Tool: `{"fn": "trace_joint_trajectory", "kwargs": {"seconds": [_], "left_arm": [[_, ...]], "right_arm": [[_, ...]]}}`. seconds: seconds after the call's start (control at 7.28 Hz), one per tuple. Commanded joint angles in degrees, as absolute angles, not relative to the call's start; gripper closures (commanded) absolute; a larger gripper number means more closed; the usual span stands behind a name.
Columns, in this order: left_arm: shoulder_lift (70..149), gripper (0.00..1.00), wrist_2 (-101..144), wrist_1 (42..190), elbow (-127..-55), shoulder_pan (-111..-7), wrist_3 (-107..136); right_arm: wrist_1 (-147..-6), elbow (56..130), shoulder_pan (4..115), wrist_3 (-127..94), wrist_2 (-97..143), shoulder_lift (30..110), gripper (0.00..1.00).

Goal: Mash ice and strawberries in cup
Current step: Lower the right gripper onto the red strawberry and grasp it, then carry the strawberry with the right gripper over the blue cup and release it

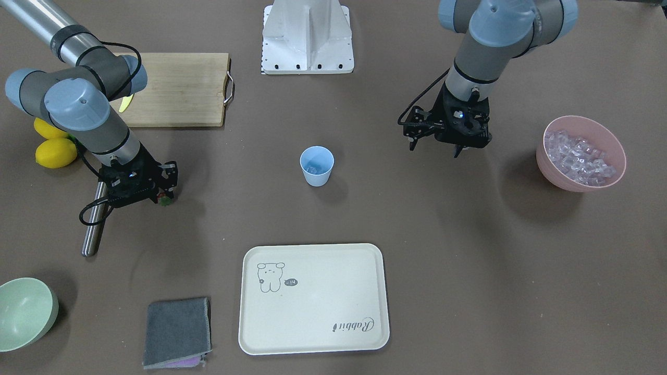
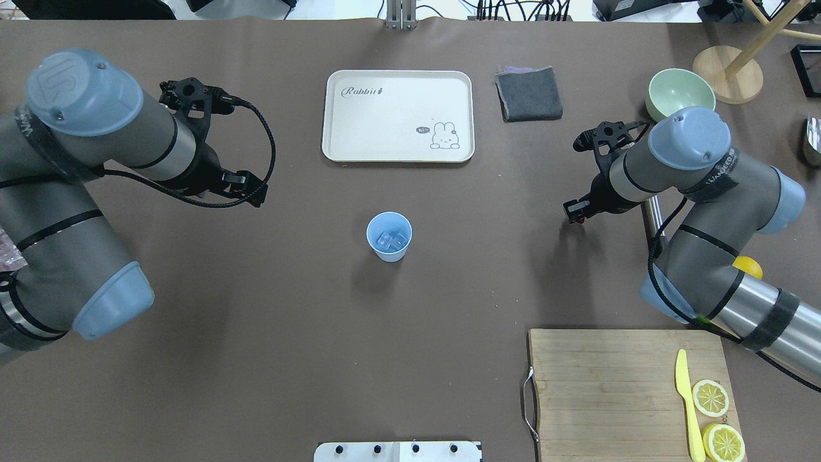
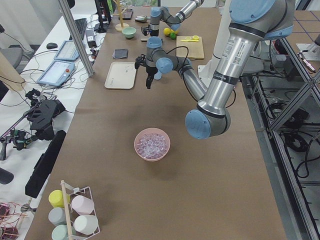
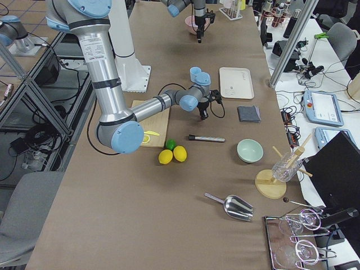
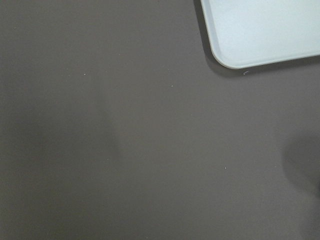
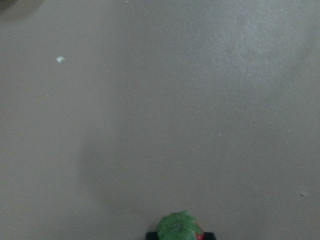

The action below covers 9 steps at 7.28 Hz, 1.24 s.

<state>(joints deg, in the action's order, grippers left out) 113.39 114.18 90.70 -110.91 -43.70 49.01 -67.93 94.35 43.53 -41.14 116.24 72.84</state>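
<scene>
**Strawberry gripped, cup not yet reached**

Right fingers (image 1: 170, 183) are clamped on the strawberry (image 6: 179, 226), likely for the carry to the cup (image 1: 316, 165). The cup stands on the tabletop (image 1: 469, 260) well apart from them, ice (image 1: 312, 168) already inside. Left fingers (image 1: 457, 150) hang beyond the cup; they are wide apart.

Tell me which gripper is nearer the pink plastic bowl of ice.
Left. The left gripper hovers between the pink plastic bowl and the light blue plastic cup; the right gripper is far beyond the cup, by the steel rod.
</scene>
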Motion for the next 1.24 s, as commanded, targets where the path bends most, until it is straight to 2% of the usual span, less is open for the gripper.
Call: {"fn": "trace_joint_trajectory", "kwargs": {"seconds": [0.0, 0.41, 0.69, 1.1], "left_arm": [[109.2, 0.03, 114.6, 90.8, -112.4, -48.4, 40.0], [102.1, 0.03, 119.3, 91.4, -112.3, -57.7, 25.4], [100.8, 0.03, 122.6, 91.1, -111.6, -59.6, 22.9], [100.8, 0.03, 124.5, 91.2, -108.9, -59.7, 23.0]], "right_arm": [[-70.9, 98.7, 43.4, -46.2, 116.2, 69.1, 1.0], [-78.1, 104.2, 38.5, -61.0, 111.6, 60.8, 1.0], [-83.9, 104.1, 32.7, -63.9, 107.3, 54.6, 1.0], [-84.8, 103.3, 30.5, -66.4, 106.2, 51.4, 1.0]]}}
